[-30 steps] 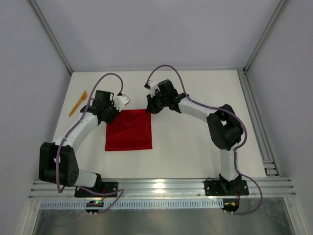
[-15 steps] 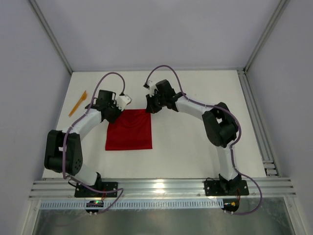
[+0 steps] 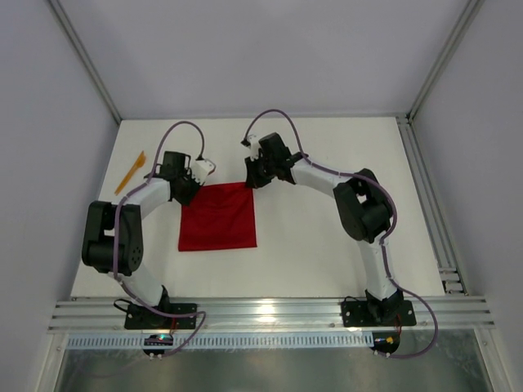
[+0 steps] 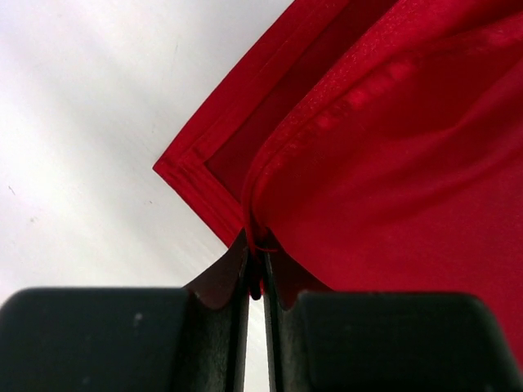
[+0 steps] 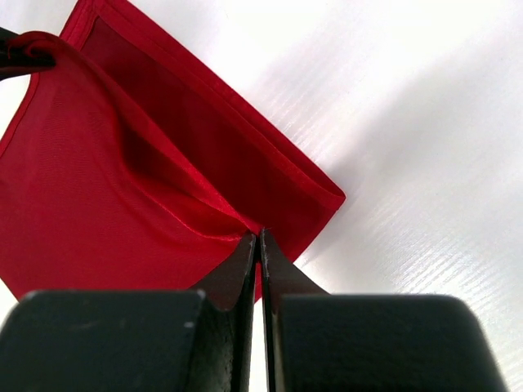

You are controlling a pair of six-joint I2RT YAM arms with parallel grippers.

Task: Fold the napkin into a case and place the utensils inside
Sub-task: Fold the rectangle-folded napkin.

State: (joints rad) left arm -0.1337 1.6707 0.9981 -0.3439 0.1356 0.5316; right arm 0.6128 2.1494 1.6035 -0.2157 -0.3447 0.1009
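Shifted slightly right, the napkin (image 3: 217,219) lies squarish, marginally longer left-to-right.

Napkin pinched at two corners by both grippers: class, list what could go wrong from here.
1. The left gripper and right gripper each pinch only a thin bit of the napkin, its upper layer; it may slip out.
2. The lower layer lies free beneath, so edges could end up misaligned.
3. The utensils lie close to the left arm and might get knocked.
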